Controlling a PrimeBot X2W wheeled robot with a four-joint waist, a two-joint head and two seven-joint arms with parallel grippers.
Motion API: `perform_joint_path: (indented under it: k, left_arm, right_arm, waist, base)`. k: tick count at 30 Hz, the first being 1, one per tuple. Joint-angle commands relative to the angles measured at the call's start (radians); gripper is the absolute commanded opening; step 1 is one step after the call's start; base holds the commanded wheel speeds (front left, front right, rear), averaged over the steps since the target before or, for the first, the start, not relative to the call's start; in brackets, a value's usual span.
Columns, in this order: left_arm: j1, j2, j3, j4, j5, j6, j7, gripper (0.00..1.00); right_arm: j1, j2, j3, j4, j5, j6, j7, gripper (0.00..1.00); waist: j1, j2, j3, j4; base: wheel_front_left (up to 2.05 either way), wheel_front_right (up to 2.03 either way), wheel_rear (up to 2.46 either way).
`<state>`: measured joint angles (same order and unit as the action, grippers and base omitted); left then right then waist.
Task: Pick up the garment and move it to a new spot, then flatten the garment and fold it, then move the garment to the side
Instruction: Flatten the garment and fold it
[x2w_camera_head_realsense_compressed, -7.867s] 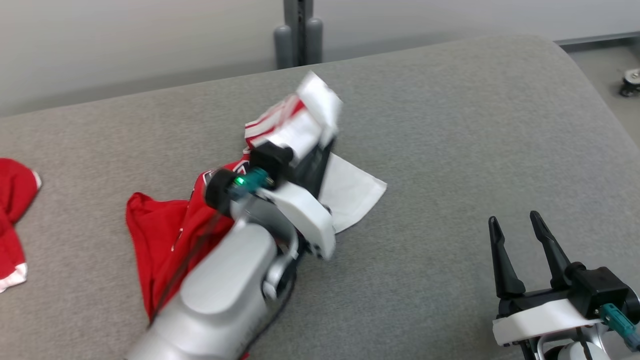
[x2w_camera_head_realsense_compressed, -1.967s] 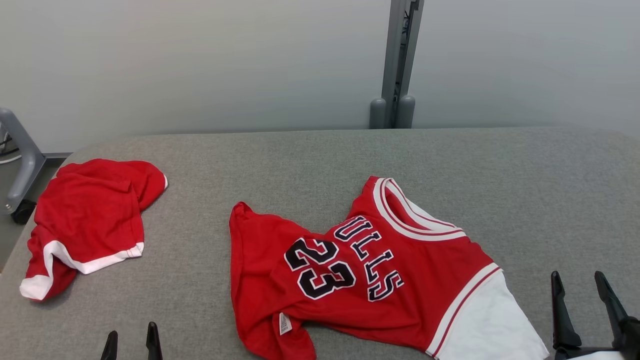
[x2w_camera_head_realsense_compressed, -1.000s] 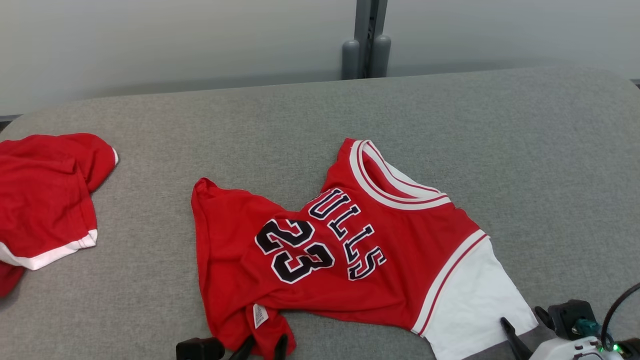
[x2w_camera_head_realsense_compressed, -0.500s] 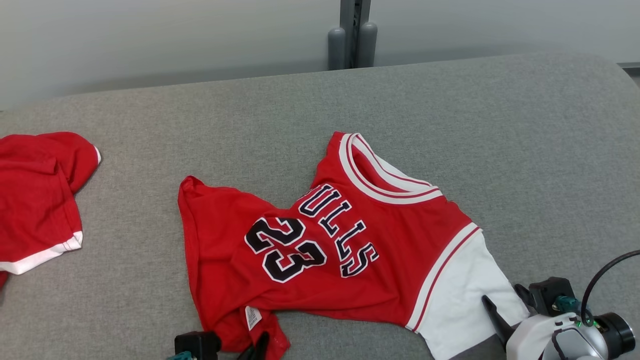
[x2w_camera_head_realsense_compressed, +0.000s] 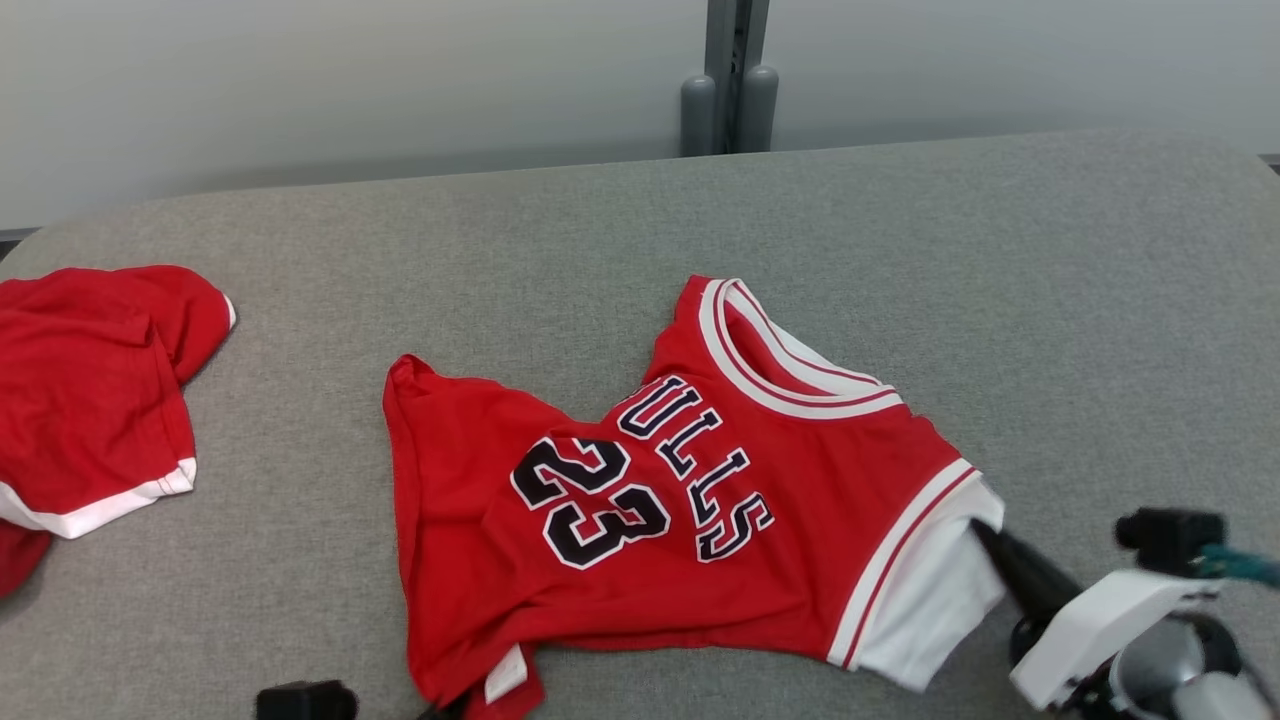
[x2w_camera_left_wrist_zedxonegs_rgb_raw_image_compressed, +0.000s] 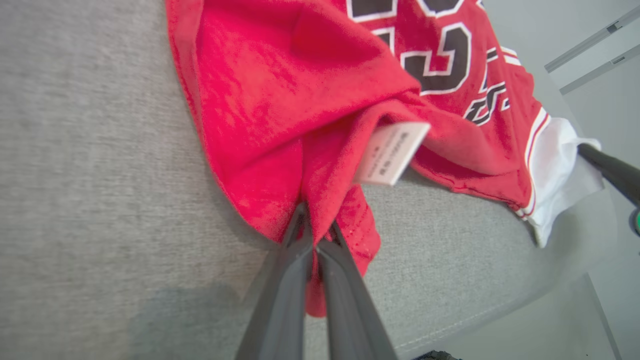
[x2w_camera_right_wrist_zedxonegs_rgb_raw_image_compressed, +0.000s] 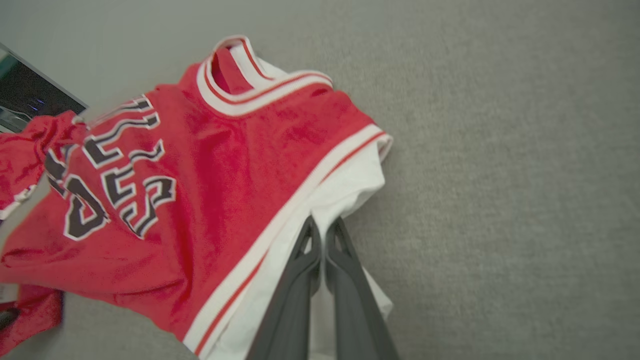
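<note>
Red knit jersey (x2w_camera_head_realsense_compressed: 660, 500), thin and limp, lies rumpled in the middle of the grey table (x2w_camera_head_realsense_compressed: 1000, 250); it will likely sag and slide unless held at two spread corners. The left end effector (x2w_camera_left_wrist_zedxonegs_rgb_raw_image_compressed: 317, 220) is clenched on the hem (x2w_camera_left_wrist_zedxonegs_rgb_raw_image_compressed: 360, 240) beside the tag (x2w_camera_left_wrist_zedxonegs_rgb_raw_image_compressed: 392, 152), and the right end effector (x2w_camera_right_wrist_zedxonegs_rgb_raw_image_compressed: 325, 225) on the white sleeve (x2w_camera_right_wrist_zedxonegs_rgb_raw_image_compressed: 350, 185). Lettering reads "ULLS" and "23"; the tag's print is unreadable. Another red garment (x2w_camera_head_realsense_compressed: 90, 390) lies well apart.

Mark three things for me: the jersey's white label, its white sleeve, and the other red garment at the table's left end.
white label (x2w_camera_left_wrist_zedxonegs_rgb_raw_image_compressed: 392, 152), left wrist view, middle of the printed tag.
white sleeve (x2w_camera_right_wrist_zedxonegs_rgb_raw_image_compressed: 350, 182), right wrist view, upper part of the white cloth.
second red garment (x2w_camera_head_realsense_compressed: 90, 400), head view, middle of its red cloth.
</note>
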<state>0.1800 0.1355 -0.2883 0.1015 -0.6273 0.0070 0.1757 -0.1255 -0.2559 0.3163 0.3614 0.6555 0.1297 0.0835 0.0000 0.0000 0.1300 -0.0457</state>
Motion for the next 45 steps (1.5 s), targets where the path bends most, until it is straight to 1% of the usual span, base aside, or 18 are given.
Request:
perform_joint_path:
  k: [1,5,8,9,13,15,17,21,24,27,29,31,33,36,37,40,43,45]
  left_arm:
    - [0.033,0.051,0.025,-0.072,-0.008,0.006,0.027,0.00]
    - [0.110,0.161,0.084,-0.303,-0.031,0.017,0.111,0.00]
    - [0.147,0.230,0.126,-0.467,-0.050,0.018,0.170,0.00]
    - [0.147,0.230,0.126,-0.467,-0.050,0.018,0.170,0.00]
    - [0.140,0.278,0.167,-0.669,-0.102,0.010,0.226,0.00]
    - [0.104,0.299,0.192,-0.760,-0.123,0.006,0.247,0.00]
    - [0.019,0.345,0.237,-0.863,-0.152,0.003,0.294,0.00]
    - [-0.200,0.422,0.295,-0.896,-0.226,-0.004,0.390,0.00]
    - [-0.431,0.490,0.309,-0.813,-0.267,0.000,0.478,0.00]
    - [-0.706,0.511,0.264,-0.659,-0.272,-0.001,0.539,0.00]
    - [-0.901,0.498,0.218,-0.528,-0.232,0.003,0.549,0.00]
    - [-1.092,0.457,0.166,-0.379,-0.172,0.010,0.529,0.00]
    - [-1.260,0.408,0.109,-0.218,-0.102,0.007,0.489,0.00]
    - [-1.494,0.362,0.055,-0.001,0.044,0.000,0.351,0.00]
    - [-1.569,0.339,0.047,0.065,0.090,0.006,0.276,0.00]
    - [-1.734,0.269,0.022,0.249,0.192,0.015,0.035,0.00]
    - [-1.832,0.207,0.018,0.399,0.225,0.007,-0.170,0.00]
    - [-1.857,0.189,-0.011,0.490,0.243,-0.031,-0.254,0.00]
  right_arm:
    - [0.006,-0.047,-0.040,-0.089,0.092,0.002,0.011,0.00]
    - [0.041,-0.135,-0.149,-0.317,0.281,0.002,0.040,0.00]
    - [0.062,-0.181,-0.243,-0.467,0.378,0.002,0.059,0.00]
    - [0.062,-0.181,-0.243,-0.467,0.378,0.002,0.059,0.00]
    - [0.067,-0.196,-0.360,-0.637,0.461,0.002,0.079,0.00]
    - [0.051,-0.193,-0.416,-0.703,0.481,0.001,0.091,0.00]
    - [0.005,-0.188,-0.490,-0.793,0.496,0.002,0.120,0.00]
    - [-0.139,-0.204,-0.545,-0.839,0.466,0.001,0.195,0.00]
    - [-0.323,-0.195,-0.525,-0.790,0.430,0.001,0.268,0.00]
    - [-0.543,-0.160,-0.479,-0.681,0.333,0.001,0.324,0.00]
    - [-0.701,-0.116,-0.446,-0.583,0.253,0.001,0.342,0.00]
    - [-0.862,-0.056,-0.426,-0.472,0.173,0.001,0.336,0.00]
    - [-1.015,-0.007,-0.412,-0.363,0.077,0.001,0.292,0.00]
    - [-1.221,0.094,-0.427,-0.180,-0.054,0.001,0.148,0.00]
    - [-1.291,0.120,-0.442,-0.122,-0.102,0.001,0.087,0.00]
    - [-1.456,0.150,-0.422,0.020,-0.226,0.001,-0.098,0.00]
    - [-1.549,0.176,-0.399,0.122,-0.241,0.001,-0.273,0.00]
    - [-1.576,0.188,-0.371,0.165,-0.218,0.001,-0.316,0.00]
  waist:
    - [0.0000,0.0000,-0.007,0.005]
    - [0.0000,0.0000,-0.019,0.018]
    - [0.0000,0.0000,-0.025,0.024]
    - [0.0000,0.0000,-0.025,0.024]
    - [0.0000,0.0000,-0.027,0.028]
    - [0.0000,0.0000,-0.021,0.030]
    - [0.0000,0.0000,0.000,0.034]
    - [0.0000,0.0000,0.065,0.032]
    - [0.0000,0.0000,0.149,0.024]
    - [0.0000,0.0000,0.240,0.019]
    - [0.0000,0.0000,0.298,0.017]
    - [0.0000,0.0000,0.357,0.016]
    - [0.0000,0.0000,0.411,0.017]
    - [0.0000,0.0000,0.487,0.007]
    - [0.0000,0.0000,0.513,0.007]
    - [0.0000,0.0000,0.572,0.007]
    - [0.0000,0.0000,0.598,0.010]
    - [0.0000,0.0000,0.616,0.006]
  base:
    - [0.00,0.00,0.00]
    - [0.00,0.00,0.00]
    - [0.00,0.00,0.00]
    - [0.00,0.00,0.00]
    - [0.00,0.00,0.00]
    - [0.00,0.00,0.00]
    - [0.00,0.00,0.00]
    - [0.00,0.00,0.00]
    - [0.00,0.00,0.00]
    - [0.00,0.00,0.00]
    - [0.00,0.00,0.00]
    - [0.00,0.00,0.00]
    - [0.00,0.00,0.00]
    - [0.00,0.00,0.00]
    - [0.00,0.00,0.00]
    - [0.00,0.00,0.00]
    - [0.00,0.00,0.00]
    - [0.00,0.00,0.00]
